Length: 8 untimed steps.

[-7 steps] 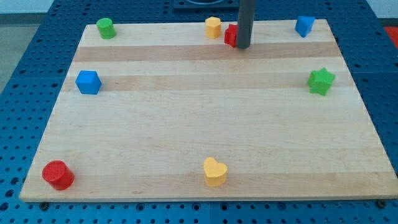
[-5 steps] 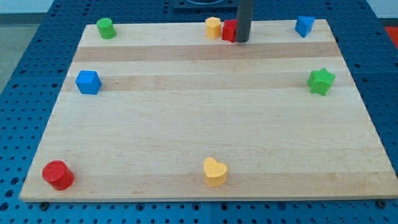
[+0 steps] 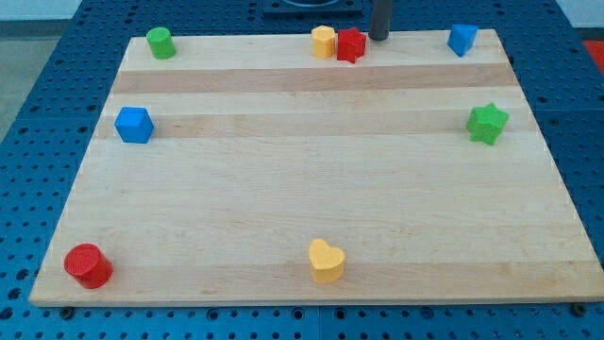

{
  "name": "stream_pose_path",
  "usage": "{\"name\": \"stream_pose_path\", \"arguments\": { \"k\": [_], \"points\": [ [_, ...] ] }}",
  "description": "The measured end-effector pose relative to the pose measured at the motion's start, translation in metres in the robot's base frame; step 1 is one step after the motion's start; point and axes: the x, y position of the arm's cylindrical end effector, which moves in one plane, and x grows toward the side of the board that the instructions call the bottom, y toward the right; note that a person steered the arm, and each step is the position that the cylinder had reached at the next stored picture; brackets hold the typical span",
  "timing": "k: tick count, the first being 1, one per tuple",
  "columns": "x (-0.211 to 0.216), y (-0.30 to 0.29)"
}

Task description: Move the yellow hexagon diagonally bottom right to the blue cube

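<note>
Wooden board [image 3: 311, 189] on a blue perforated bench, 1 camera view. The yellow hexagon [image 3: 324, 42] stands at the view's top edge, a little right of centre, with a red block [image 3: 352, 44] of unclear shape touching or just beside its right flank. The blue cube [image 3: 134, 124] sits near the view's left edge, well apart from the hexagon and lower in the view. My tip [image 3: 379, 39] rests at the board's top edge, just right of the red block and apart from it; it touches no block. The rod has no jaws and carries nothing, so it acts by pushing alone.

Step in hand, as judged: approach and positioning. The hexagon is not yet displaced toward its goal, so the task appears to be at its start.

Next move, as judged: the goal lies below and to the right of the blue cube, so the hexagon needs a long push toward the view's lower left. The tip now stands on the correct general side, but the red block lies between it and the hexagon. A push from here risks driving both blocks together; the tip probably needs to pass around the red block and meet the hexagon's upper right face directly.

Other blocks, all well apart from the path's start: green cylinder [image 3: 160, 42], second blue block [image 3: 461, 39], green star [image 3: 488, 123], red cylinder [image 3: 88, 265], yellow heart [image 3: 327, 260].
</note>
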Motion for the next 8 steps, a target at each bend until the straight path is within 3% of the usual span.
{"name": "stream_pose_path", "arguments": {
  "k": [6, 8],
  "points": [
    [0.003, -0.117],
    [0.024, -0.133]
  ]
}}
